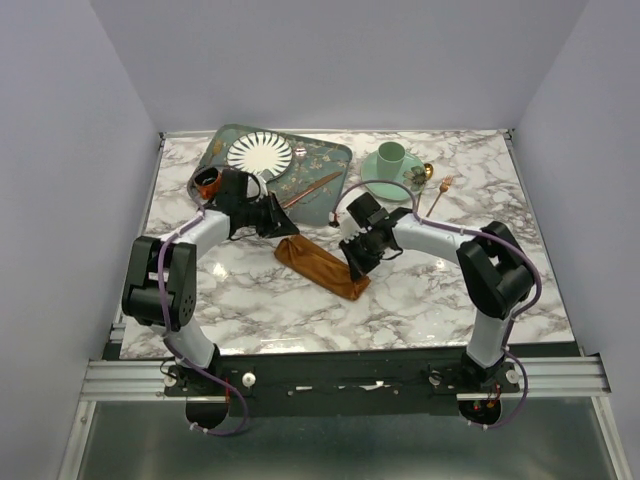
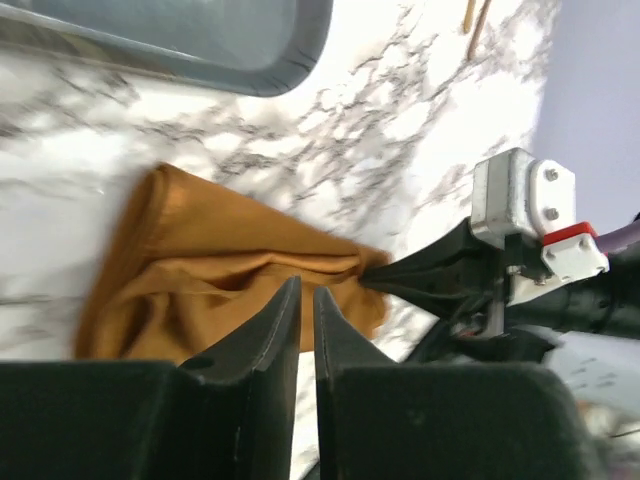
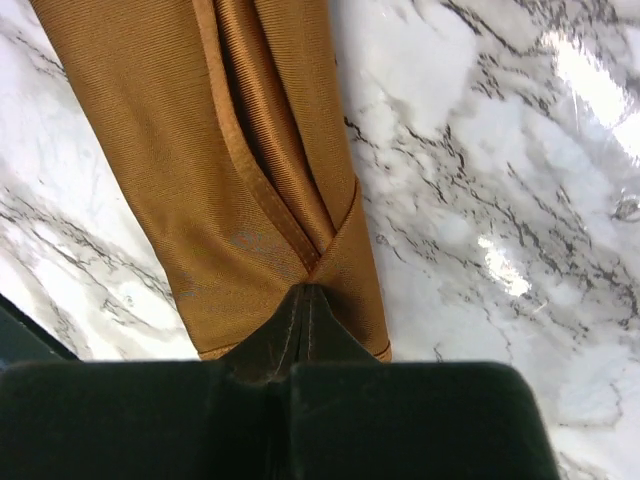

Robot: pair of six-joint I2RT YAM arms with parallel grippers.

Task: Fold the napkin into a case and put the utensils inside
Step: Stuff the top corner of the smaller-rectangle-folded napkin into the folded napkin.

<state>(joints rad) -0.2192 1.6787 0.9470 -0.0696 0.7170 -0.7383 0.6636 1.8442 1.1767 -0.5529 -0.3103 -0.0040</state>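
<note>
Two end effectors are meeting the napkin (image 1: 320, 263) at its opposite ends. The cloth is lying as a long narrow strip near the middle of the bench (image 1: 450, 300), running diagonally from near-right to far-left.

At the nearer end, the right end effector (image 3: 307, 292) is clenching a pinch of the cloth. Its fingertips are pressing together and the creases are converging on them. At the farther end, the left end effector (image 2: 305, 292) is hovering just over the strip, fingers slightly parted with nothing between them, so it is grasping nothing.

The step in hand is probably the settling of the fold into a case. Doing it well likely means holding the right pinch low and steady, so the layers are not sliding apart. The left side should be lifting straight up rather than sideways, since a dragging fingertip could be pulling the folded lip open. Which end is forming the mouth of the pocket I cannot tell, so that is worth checking before anything is slid in.

Farther off, the knife-like piece (image 1: 312, 188) is lying on the green tray (image 1: 325, 160) toward the far-left corner. The fork (image 1: 441, 194) and spoon (image 1: 428, 172) are resting near the far edge, just beside the mint saucer (image 1: 405, 177). None of the three is in the cloth yet.
</note>
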